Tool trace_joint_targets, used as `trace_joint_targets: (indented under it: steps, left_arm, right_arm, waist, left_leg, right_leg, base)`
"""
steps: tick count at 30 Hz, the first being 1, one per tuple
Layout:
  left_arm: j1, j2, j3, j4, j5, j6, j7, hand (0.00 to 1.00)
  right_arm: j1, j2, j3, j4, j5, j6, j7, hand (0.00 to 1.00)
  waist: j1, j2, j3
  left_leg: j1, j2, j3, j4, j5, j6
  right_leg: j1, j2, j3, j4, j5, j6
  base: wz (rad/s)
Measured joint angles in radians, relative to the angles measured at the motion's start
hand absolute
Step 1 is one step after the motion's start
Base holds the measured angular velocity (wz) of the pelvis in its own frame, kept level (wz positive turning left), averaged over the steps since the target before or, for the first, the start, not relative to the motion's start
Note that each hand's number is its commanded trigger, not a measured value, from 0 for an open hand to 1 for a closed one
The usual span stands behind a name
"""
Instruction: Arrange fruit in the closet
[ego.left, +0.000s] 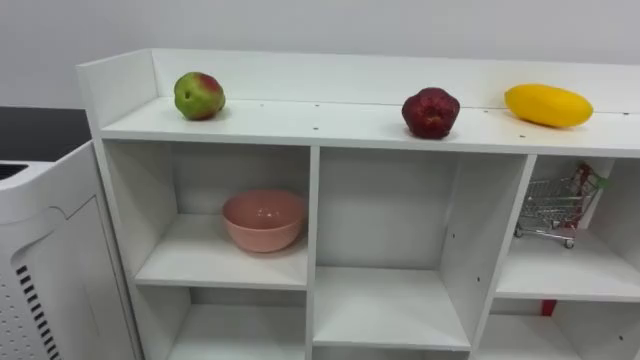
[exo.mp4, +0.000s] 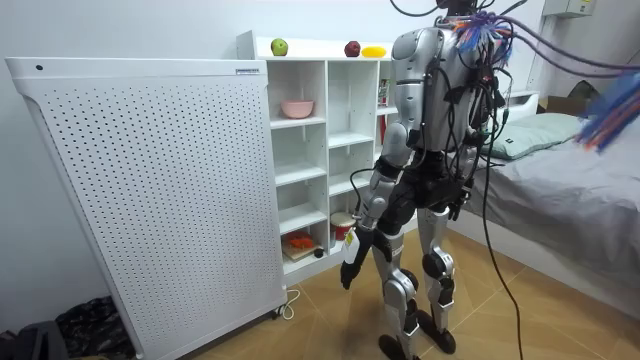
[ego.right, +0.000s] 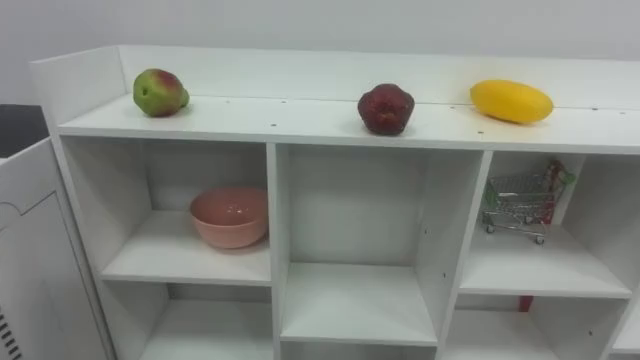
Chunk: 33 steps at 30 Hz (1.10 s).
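Fruit: apple (ego.left: 199, 95), dark red fruit (ego.left: 431, 112), yellow mango (ego.left: 548, 105) on closet (ego.left: 312, 200) top, well apart, likely for single grabs. Pink bowl (ego.left: 263, 219) waits in compartment below. Left robot hand (exo.mp4: 350, 268) hangs low, open.

A green-red apple (ego.left: 199, 95), dark red fruit (ego.left: 431, 112) and yellow mango (ego.left: 548, 105) lie spaced along the top of the white closet (ego.left: 330, 125), high above the hanging fingers (exo.mp4: 349, 275) of the left hand (exo.mp4: 354, 250).
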Motion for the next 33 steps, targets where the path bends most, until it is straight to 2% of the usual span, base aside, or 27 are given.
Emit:
trace_joint_targets:
  steps: [7,17,21,24,26,30,33]
  left_arm:
    - [-0.001,0.001,-0.006,0.0,-0.013,-0.004,0.002,0.0]
    - [0.005,0.003,-0.005,-0.003,-0.02,-0.072,0.022,0.0]
    - [0.004,0.004,0.009,-0.003,-0.021,-0.098,0.024,0.0]
    - [0.005,0.008,0.025,-0.004,-0.021,-0.119,0.029,0.0]
    - [0.008,0.008,0.049,-0.003,-0.029,-0.127,0.032,0.0]
    - [0.014,0.009,0.048,-0.002,-0.032,-0.132,0.07,0.0]
    - [0.024,0.009,0.047,-0.014,-0.033,-0.131,0.09,0.0]
  right_arm:
    - [-0.001,0.0,0.002,0.001,0.002,-0.001,-0.011,0.0]
    - [0.02,0.012,-0.023,-0.027,0.1,-0.012,-0.054,0.0]
    - [0.014,0.011,-0.089,-0.079,0.111,-0.014,-0.082,0.0]
    - [0.003,0.011,-0.148,-0.196,0.123,-0.013,-0.113,0.0]
    - [-0.015,0.012,-0.194,-0.326,0.132,-0.019,-0.143,0.0]
    - [-0.024,0.012,-0.195,-0.565,0.14,-0.026,-0.208,0.0]
    - [-0.024,0.013,-0.193,-0.771,0.089,-0.044,-0.273,0.0]
  waist:
    - [0.0,0.0,0.0001]
    - [0.001,0.003,0.0001]
    - [-0.005,0.003,0.001]
    - [-0.005,-0.003,0.0004]
    - [-0.017,-0.008,-0.0011]
    - [-0.02,-0.015,0.0]
    - [-0.018,-0.019,-0.0016]
  left_leg:
    - [-0.001,0.0,0.003,-0.001,0.0,0.0]
    - [-0.005,0.001,0.001,-0.001,0.0,0.0]
    - [-0.004,-0.001,0.002,0.0,0.0,0.0]
    - [-0.002,-0.002,0.002,0.0,0.0,0.0]
    - [0.002,-0.001,0.001,-0.001,0.0,0.0]
    - [0.005,0.0,0.002,0.002,0.0,0.0]
    - [-0.002,0.0,0.003,0.002,0.0,0.0]
  right_leg:
    - [-0.002,0.001,0.002,0.001,0.0,0.0]
    - [-0.003,0.001,0.005,0.001,0.0,0.0]
    - [-0.003,0.001,0.014,0.001,0.0,0.0]
    - [-0.007,0.002,0.028,0.001,0.0,0.0]
    - [-0.006,0.003,0.027,0.002,0.0,0.0]
    - [-0.01,0.005,0.028,0.001,0.0,0.0]
    - [-0.021,0.006,0.032,0.003,0.0,0.0]
  base:
    - [0.0]
    - [0.01]
    - [-0.04]
    - [-0.17]
    - [-0.07]
    - [-0.02]
    - [-0.03]
